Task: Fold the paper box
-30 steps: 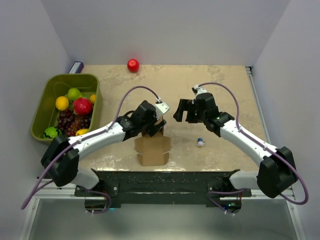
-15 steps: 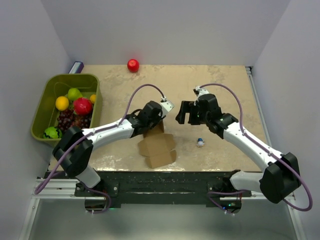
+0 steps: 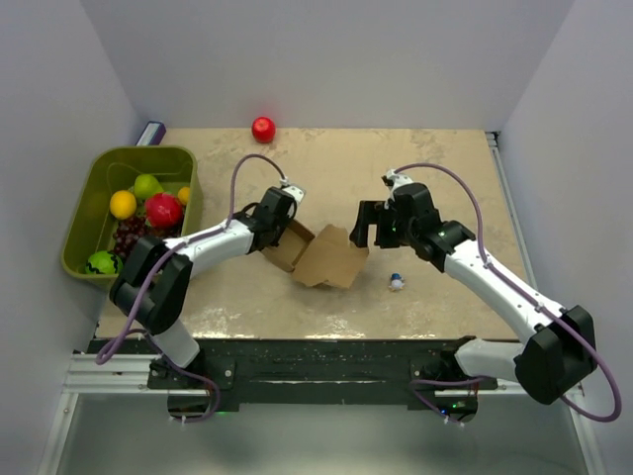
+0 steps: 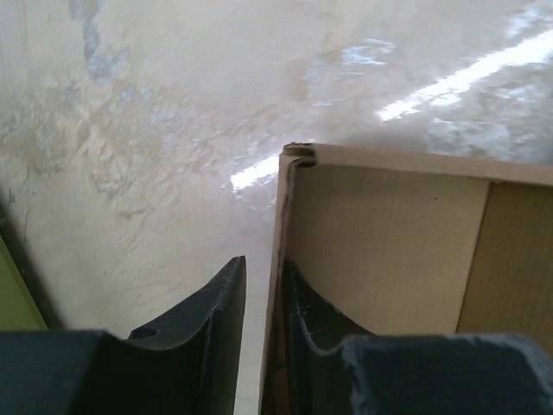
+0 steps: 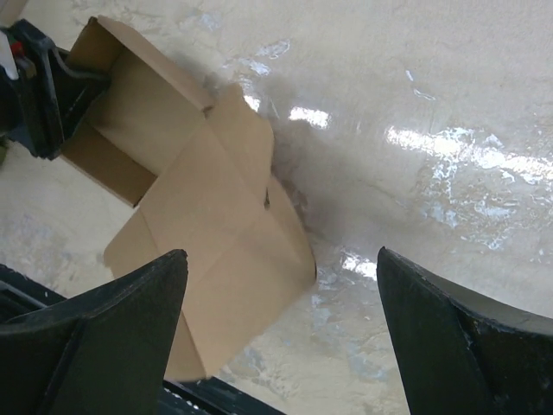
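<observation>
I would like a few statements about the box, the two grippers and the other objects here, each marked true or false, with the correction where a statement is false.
1. The left gripper straddles one wall of the paper box. True.
2. The right gripper is shut on a flap of the box. False: its jaws stand wide open and it holds nothing.
3. A red ball lies on the table near its far edge. True.
4. The green bin is empty. False: it holds fruit.
</observation>
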Robot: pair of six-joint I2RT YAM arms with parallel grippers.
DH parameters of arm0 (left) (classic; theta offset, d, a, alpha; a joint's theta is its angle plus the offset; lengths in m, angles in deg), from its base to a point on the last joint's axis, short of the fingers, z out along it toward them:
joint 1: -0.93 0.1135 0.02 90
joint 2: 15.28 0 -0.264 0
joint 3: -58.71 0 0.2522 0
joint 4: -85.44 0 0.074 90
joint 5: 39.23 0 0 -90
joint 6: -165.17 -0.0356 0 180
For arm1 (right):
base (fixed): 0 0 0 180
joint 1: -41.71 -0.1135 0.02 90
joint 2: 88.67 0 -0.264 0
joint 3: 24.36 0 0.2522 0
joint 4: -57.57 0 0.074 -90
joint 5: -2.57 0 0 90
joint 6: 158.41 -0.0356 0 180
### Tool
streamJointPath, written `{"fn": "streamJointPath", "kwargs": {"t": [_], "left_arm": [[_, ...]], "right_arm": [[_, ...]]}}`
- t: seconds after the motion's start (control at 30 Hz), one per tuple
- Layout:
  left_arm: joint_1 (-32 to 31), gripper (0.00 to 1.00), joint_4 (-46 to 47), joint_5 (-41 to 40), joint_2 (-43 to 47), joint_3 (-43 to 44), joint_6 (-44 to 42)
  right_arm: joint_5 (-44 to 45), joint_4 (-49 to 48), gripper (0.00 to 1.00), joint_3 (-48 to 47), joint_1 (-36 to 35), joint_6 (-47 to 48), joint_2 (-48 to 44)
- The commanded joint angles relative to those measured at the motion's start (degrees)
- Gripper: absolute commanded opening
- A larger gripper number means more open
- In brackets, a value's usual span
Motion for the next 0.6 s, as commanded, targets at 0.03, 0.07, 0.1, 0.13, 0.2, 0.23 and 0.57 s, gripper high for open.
{"fn": "streamJointPath", "kwargs": {"t": [0.03,0.07,0.1,0.13,0.2,0.23,0.57], "left_arm": [[3.1,0.28,-0.4,3.4,-0.9,1.0,6.1],[3.9,0.28,-0.6,3.9,-1.1,0.9,6.4],[4.4,0.28,-0.8,4.2,-1.4,1.1,6.8],[4.7,0.28,-0.9,4.9,-1.5,1.2,7.0],[5.2,0.28,-0.7,5.5,-1.4,0.9,7.3],[5.1,0.28,-0.6,5.6,-1.4,0.8,7.4],[5.3,0.31,-1.0,8.7,-0.3,0.0,8.6]], "right_arm": [[-3.3,1.0,0.94,-3.0,0.2,-0.3,-0.3],[-3.8,0.9,0.94,-2.7,0.2,-0.7,0.1],[-4.3,0.6,0.93,-2.4,0.1,-1.0,1.0],[-5.5,-0.7,0.93,-1.2,0.2,-2.0,1.3],[-8.1,-3.2,0.93,0.6,0.2,-3.5,1.7],[-9.1,-6.6,0.92,2.5,0.2,-5.6,1.7],[-12.6,-11.5,0.81,1.0,0.2,-6.6,6.6]]}}
